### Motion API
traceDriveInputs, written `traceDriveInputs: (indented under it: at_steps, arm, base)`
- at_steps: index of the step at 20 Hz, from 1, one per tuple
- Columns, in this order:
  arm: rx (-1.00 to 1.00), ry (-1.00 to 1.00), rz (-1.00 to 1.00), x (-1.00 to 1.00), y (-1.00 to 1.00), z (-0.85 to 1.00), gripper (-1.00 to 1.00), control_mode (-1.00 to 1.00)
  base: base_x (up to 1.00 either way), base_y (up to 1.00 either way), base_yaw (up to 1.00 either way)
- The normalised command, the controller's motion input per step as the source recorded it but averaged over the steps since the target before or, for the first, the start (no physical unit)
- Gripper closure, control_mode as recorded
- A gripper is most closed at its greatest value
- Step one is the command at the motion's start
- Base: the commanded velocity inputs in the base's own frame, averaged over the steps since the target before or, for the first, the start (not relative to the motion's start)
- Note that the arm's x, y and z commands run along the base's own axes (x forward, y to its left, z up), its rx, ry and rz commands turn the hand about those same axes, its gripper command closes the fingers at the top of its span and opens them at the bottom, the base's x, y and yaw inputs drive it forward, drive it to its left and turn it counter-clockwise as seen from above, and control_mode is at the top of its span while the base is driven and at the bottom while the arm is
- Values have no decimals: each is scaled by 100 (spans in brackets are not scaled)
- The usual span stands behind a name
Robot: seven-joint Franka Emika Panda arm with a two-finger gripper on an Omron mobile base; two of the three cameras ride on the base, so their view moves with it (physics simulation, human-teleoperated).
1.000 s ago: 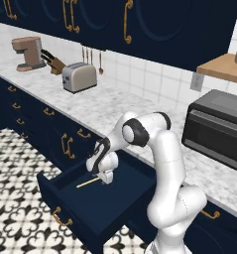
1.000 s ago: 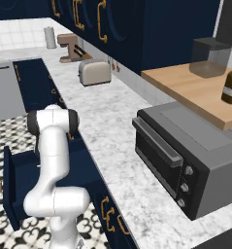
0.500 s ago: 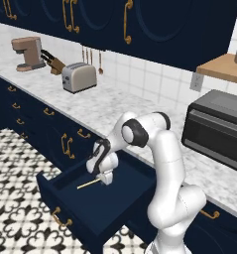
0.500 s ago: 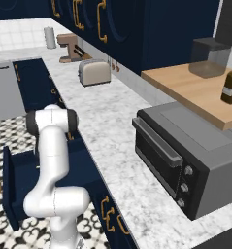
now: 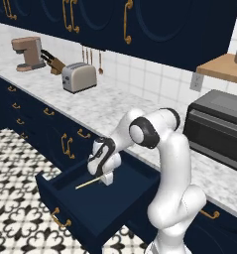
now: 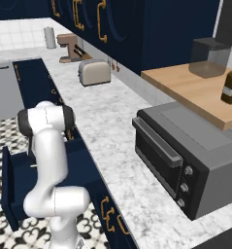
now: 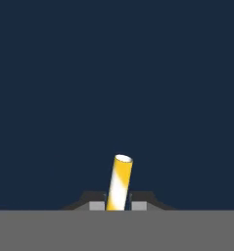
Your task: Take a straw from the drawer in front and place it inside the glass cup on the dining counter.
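**Straw gripped in the drawer**

The straw lay inside the open drawer, near its middle, and your fingers were closed on it. Next, you likely needed a clean lift clear of the drawer walls.

A rendered home kitchen is seen here. A long marble table is run along a white tiled backsplash, and everything is placed off that table: navy wall cabinets with brass handles are hung above it, navy drawers are set beneath it. On it, a toaster, a coffee machine, a knife block and a dark toaster oven are stood. Below it, a patterned black-and-white tiled floor is laid.
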Motion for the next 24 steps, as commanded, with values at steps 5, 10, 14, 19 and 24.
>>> traceDriveInputs:
  at_steps: [5, 10, 14, 19, 24]
  arm:
    - [3, -13, 1, -23, -10, 100, 100, -100]
    - [13, 0, 12, 2, 0, 100, 100, -100]
    - [5, 0, 15, 21, 0, 100, 100, -100]
    - [-1, -1, 20, 11, -4, 100, 100, -100]
    - [-22, -15, 29, 0, -3, 100, 100, -100]
  base:
    - [0, 0, 0]
    - [0, 0, 0]
    - [0, 0, 0]
    - [0, 0, 0]
    - [0, 0, 0]
